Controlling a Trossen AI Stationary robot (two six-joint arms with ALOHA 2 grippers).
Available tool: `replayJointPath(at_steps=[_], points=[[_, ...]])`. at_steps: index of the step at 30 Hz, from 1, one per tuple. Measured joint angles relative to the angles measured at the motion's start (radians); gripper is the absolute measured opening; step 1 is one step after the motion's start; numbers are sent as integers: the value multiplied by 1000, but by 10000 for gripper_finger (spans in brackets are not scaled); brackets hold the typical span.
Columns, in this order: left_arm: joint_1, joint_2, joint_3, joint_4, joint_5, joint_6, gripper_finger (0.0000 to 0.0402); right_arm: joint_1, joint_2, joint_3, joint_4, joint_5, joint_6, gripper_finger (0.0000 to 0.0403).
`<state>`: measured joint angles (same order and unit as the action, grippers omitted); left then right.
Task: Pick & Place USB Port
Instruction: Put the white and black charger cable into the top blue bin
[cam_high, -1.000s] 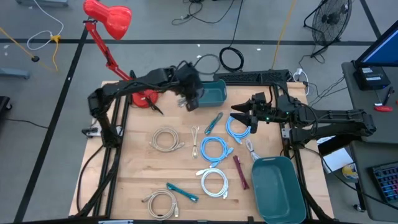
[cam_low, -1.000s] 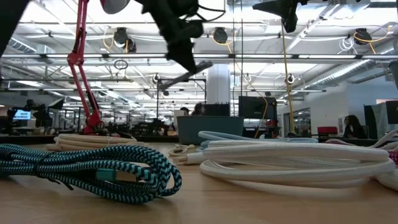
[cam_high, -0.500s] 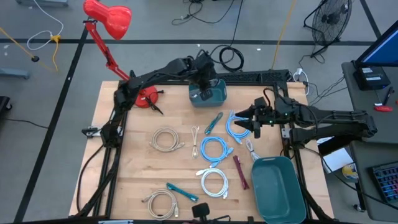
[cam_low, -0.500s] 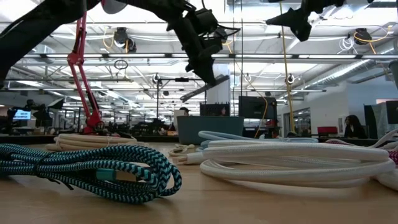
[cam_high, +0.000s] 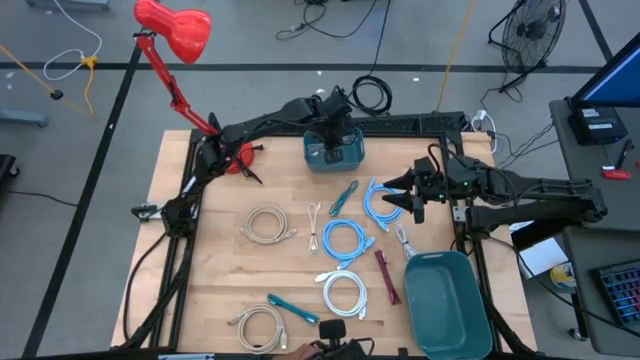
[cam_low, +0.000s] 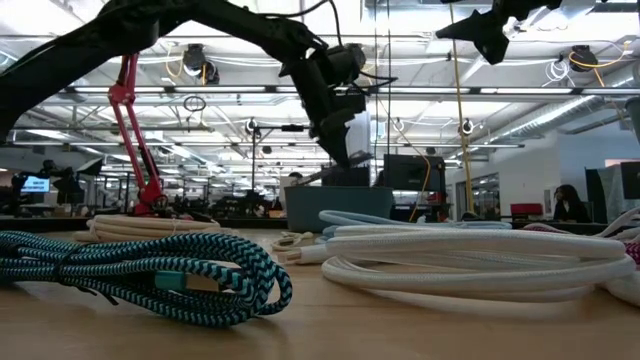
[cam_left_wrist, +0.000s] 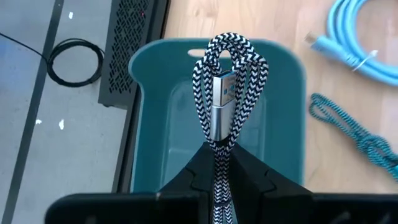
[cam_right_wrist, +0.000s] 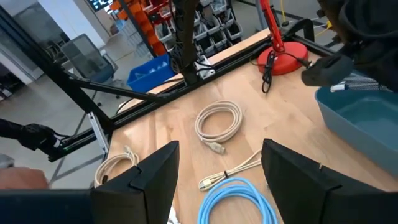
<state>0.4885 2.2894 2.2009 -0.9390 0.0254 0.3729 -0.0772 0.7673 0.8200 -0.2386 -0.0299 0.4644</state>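
Observation:
My left gripper (cam_high: 335, 133) hangs over the teal bin (cam_high: 334, 152) at the table's far middle, shut on a bundled black-and-white braided USB cable (cam_left_wrist: 227, 87) with a silver plug. In the low view the gripper (cam_low: 338, 135) is just above the bin (cam_low: 335, 207). The bin also shows in the left wrist view (cam_left_wrist: 155, 130). My right gripper (cam_high: 405, 192) is open and empty, raised over a light blue cable coil (cam_high: 380, 207) right of centre; its fingers frame the right wrist view (cam_right_wrist: 217, 180). My left gripper pinches the folded cable bundle (cam_left_wrist: 217, 146) between its two fingers, several strands together. The looped end and silver plug (cam_left_wrist: 221, 99) stick out beyond the fingertips. The fingers point down at a slant. The bundle is clear of the table, above the bin's inside.
Several coiled cables lie mid-table: beige (cam_high: 268, 225), blue (cam_high: 345, 240), white (cam_high: 343, 293), teal braided (cam_high: 343, 197), maroon (cam_high: 387, 275). A second teal bin (cam_high: 450, 300) stands at the near right. A red lamp (cam_high: 175, 30) stands at the far left. A dark object (cam_high: 332, 333) is at the near edge.
My left gripper has carried the braided cable toward the table's right and far edge, from beside the far bin to over it, and has come down toward the bin. A dark object has appeared at the table's near edge.

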Motion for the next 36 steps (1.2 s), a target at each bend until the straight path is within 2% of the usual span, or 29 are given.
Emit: replayJointPath(at_steps=[19,26,32,36], points=[[-2,90,0,51,58,-14,31,-2,-2,0,-30,33,-41,217],[-7,124,0,46,128,-34,31,-2,-2,0,-29,36,-43,217],[-20,133,-1,61,46,-4,40,-2,-2,0,-29,59,-44,217],[-19,132,-1,69,-28,-16,90,-2,-2,0,-29,61,-46,217]])
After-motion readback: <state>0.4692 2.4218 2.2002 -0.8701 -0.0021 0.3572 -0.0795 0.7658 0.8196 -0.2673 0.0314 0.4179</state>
